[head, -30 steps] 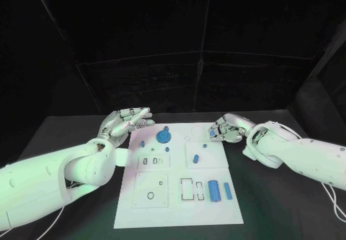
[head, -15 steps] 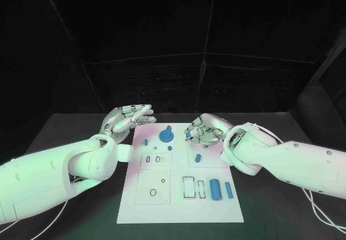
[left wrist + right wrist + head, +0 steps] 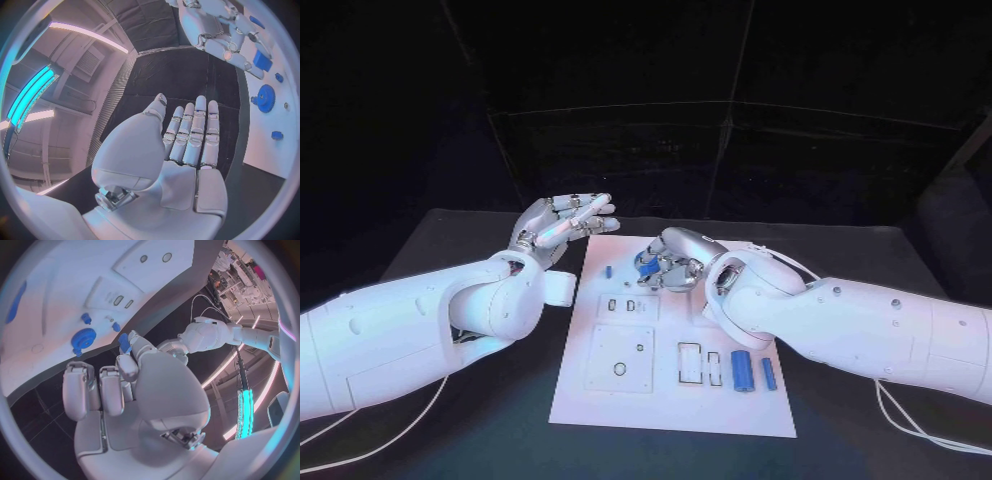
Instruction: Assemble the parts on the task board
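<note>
The white task board [image 3: 672, 405] lies lengthwise in the middle of the table. My right hand [image 3: 671, 263] hovers low over its far part and pinches a small blue part [image 3: 124, 343] at its fingertips, right beside the blue gear [image 3: 83, 338]. From the left wrist, that part [image 3: 262, 60] sits in the right hand [image 3: 219, 30] just beyond the gear [image 3: 265, 97]. My left hand [image 3: 561, 222] is raised off the board's far left corner, fingers straight and apart, holding nothing. Two blue cylinders [image 3: 741, 368] lie at the board's near right.
A small blue peg [image 3: 609, 271] stands near the board's far left edge, with narrow slots [image 3: 619, 304] below it. A dark ring [image 3: 619, 369] and rectangular recesses [image 3: 689, 361] sit on the near half. Black table [image 3: 459, 420] surrounds the board.
My right hand has swung leftward across the board's far part with the small blue part, ending by the gear. The left hand stays raised. The camera has shifted.
</note>
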